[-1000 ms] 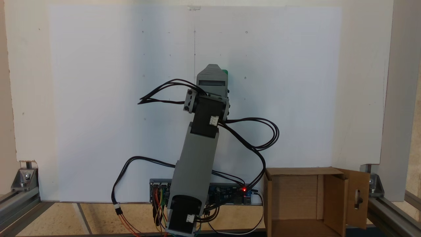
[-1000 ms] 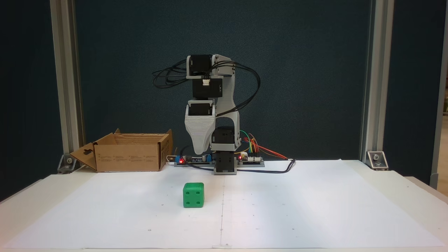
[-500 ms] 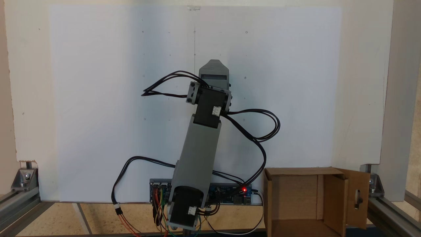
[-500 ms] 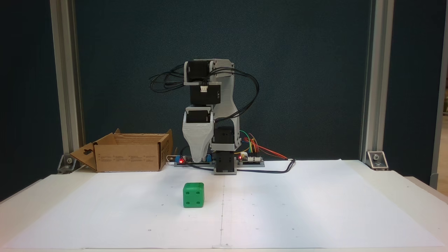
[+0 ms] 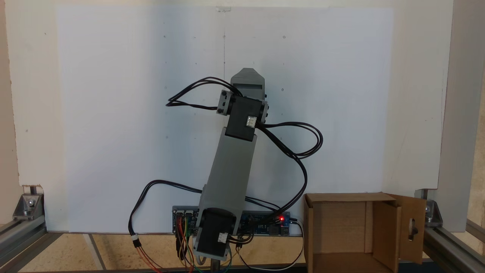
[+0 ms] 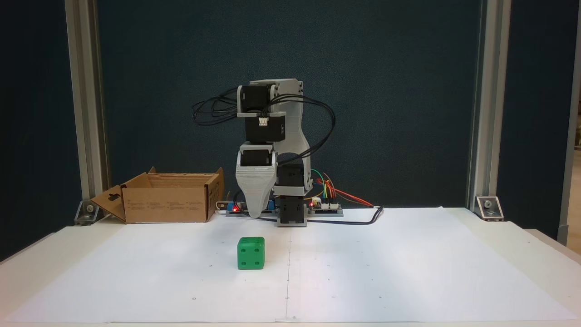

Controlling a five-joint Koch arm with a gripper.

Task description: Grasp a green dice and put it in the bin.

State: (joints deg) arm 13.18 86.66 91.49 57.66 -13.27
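The green dice (image 6: 250, 253) sits on the white paper in front of the arm, left of the paper's centre line. My gripper (image 6: 254, 213) hangs pointing down, above and behind the dice and apart from it. Only one grey jaw tip shows, so its state is unclear. In the fixed view from above, the gripper (image 5: 247, 77) hides the dice. The bin (image 6: 165, 204) is a brown cardboard box with open flaps, standing left of the arm's base; seen from above, the bin (image 5: 337, 223) is at the lower right.
The arm's base and a controller board (image 6: 324, 206) with coloured wires stand at the back of the table. Black cables (image 5: 303, 151) loop out beside the arm. Aluminium posts (image 6: 86, 113) frame the back corners. White paper (image 6: 408, 272) covers the table.
The arm has leaned forward and the gripper has dropped lower toward the table. From above, the green edge seen a second ago is now covered. The dice has not moved.
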